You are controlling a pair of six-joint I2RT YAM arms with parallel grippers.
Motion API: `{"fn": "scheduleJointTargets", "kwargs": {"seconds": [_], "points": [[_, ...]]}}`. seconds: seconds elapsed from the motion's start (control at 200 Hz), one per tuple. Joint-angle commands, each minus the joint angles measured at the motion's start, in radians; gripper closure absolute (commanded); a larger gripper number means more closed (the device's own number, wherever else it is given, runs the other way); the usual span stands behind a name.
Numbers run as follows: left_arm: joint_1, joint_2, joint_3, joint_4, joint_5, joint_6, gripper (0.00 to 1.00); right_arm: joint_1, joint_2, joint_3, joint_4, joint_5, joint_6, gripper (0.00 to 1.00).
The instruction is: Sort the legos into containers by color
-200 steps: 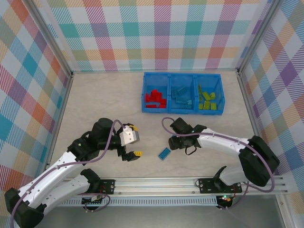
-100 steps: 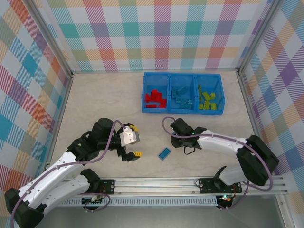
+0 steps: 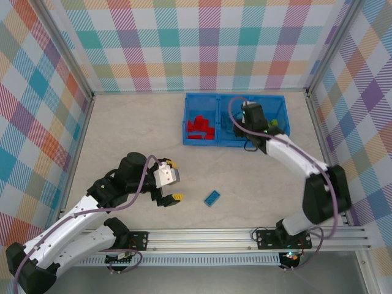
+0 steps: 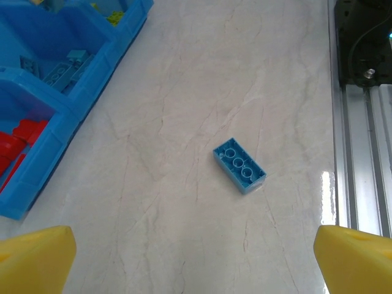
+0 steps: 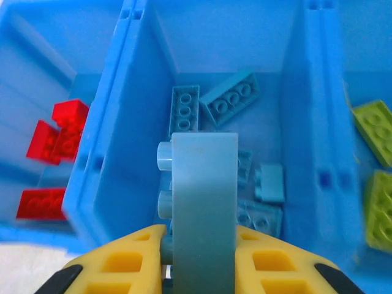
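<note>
The right arm reaches far forward, and the right gripper (image 5: pixel 204 260) is clamped on a light blue brick (image 5: pixel 204 196) above the middle compartment (image 5: pixel 214 67) of the blue bin (image 3: pixel 202 144). The left arm crouches, bent, over the counter (image 3: pixel 122 128). The left gripper (image 3: pixel 174 180) is spread wide near a loose blue brick (image 3: pixel 212 197).

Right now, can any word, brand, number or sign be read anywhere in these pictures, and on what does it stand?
None: no readable text anywhere.
Bright blue plastic bin tray: no label.
Light blue upturned plastic brick lying on the table: hollow underside looks blank; any embossing too small to tell.
Pale blue brick close to the right wrist camera: blurred, nothing legible.
</note>
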Motion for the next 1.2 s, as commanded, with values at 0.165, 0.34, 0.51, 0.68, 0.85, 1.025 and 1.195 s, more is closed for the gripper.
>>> {"fn": "scheduleJointTargets", "kwargs": {"seconds": [0.165,0.34,0.51,0.68,0.85,1.025,1.195], "points": [[0.011,0.004,-0.023,-0.014,-0.051,0.010,0.00,-0.028,0.271,0.221,0.004,-0.039,-0.055,0.56],[0.010,0.019,-0.025,-0.009,-0.055,0.011,0.00,-0.028,0.176,0.159,0.023,-0.041,-0.052,0.54],[0.010,0.033,-0.020,0.002,-0.055,-0.009,0.00,-0.028,-0.039,0.022,-0.014,-0.143,-0.036,0.43],[-0.020,0.066,0.046,0.012,-0.054,-0.118,0.00,-0.029,-0.341,-0.192,-0.059,-0.362,0.027,0.22],[-0.232,0.141,0.144,0.049,-0.193,-0.186,0.00,-0.028,-0.644,-0.365,-0.159,-0.424,0.124,0.05],[-0.426,0.350,0.106,0.224,-0.372,-0.250,0.00,-0.028,-0.849,-0.476,-0.224,-0.469,0.202,0.00],[-0.474,0.591,0.044,0.459,-0.500,-0.428,0.00,-0.028,-0.882,-0.500,-0.273,-0.480,0.203,0.00]]}}
